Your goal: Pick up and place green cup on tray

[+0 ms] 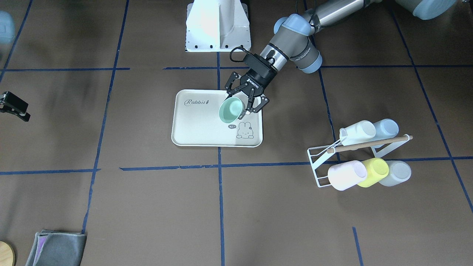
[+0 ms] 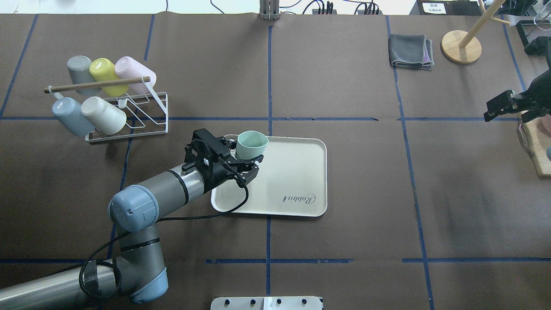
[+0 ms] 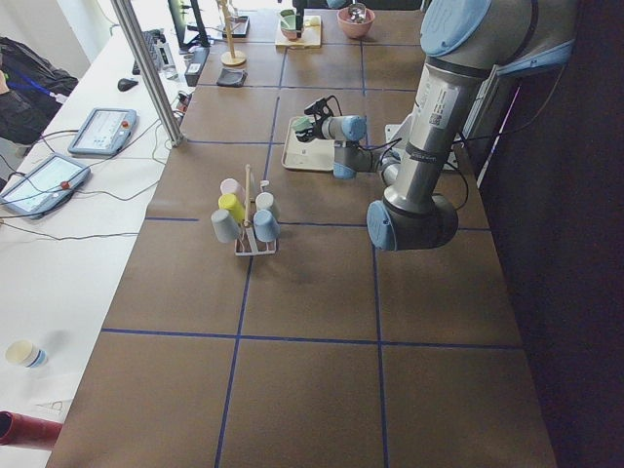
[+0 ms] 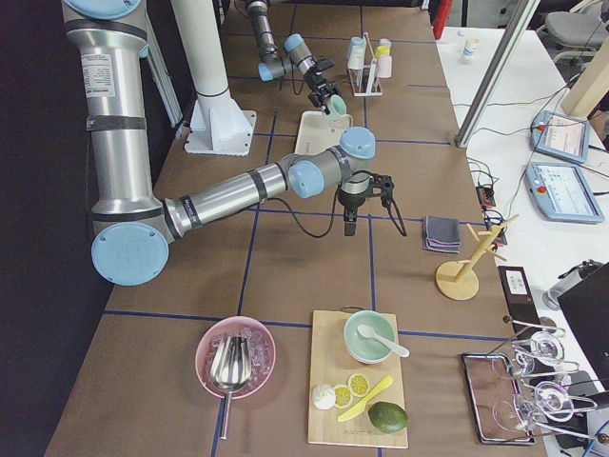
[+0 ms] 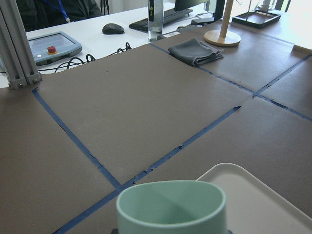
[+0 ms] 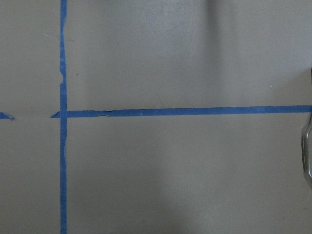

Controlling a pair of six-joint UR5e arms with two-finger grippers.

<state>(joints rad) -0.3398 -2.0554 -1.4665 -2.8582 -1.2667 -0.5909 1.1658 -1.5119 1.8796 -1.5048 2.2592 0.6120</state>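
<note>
The green cup [image 1: 230, 111] [image 2: 252, 144] is a pale mint tumbler, held tilted. My left gripper [image 1: 245, 103] [image 2: 245, 156] is shut on it from the side. It holds the cup a little above the cream tray [image 1: 199, 127] [image 2: 292, 172] with the "Rabbit" script, over the tray's far corner on my left. In the left wrist view the cup [image 5: 170, 209] fills the bottom centre, with the tray's corner [image 5: 263, 195] beside it. My right gripper [image 2: 495, 107] [image 1: 14, 107] hangs at the table's right edge, far from both. It is open.
A white wire rack [image 2: 129, 125] [image 1: 325, 162] with several cups, one of them yellow-green [image 2: 103, 71], stands at the far left. A grey cloth [image 2: 411, 51] and a wooden stand [image 2: 461, 46] are at the far right. A cutting board [image 2: 538, 146] lies at the right edge.
</note>
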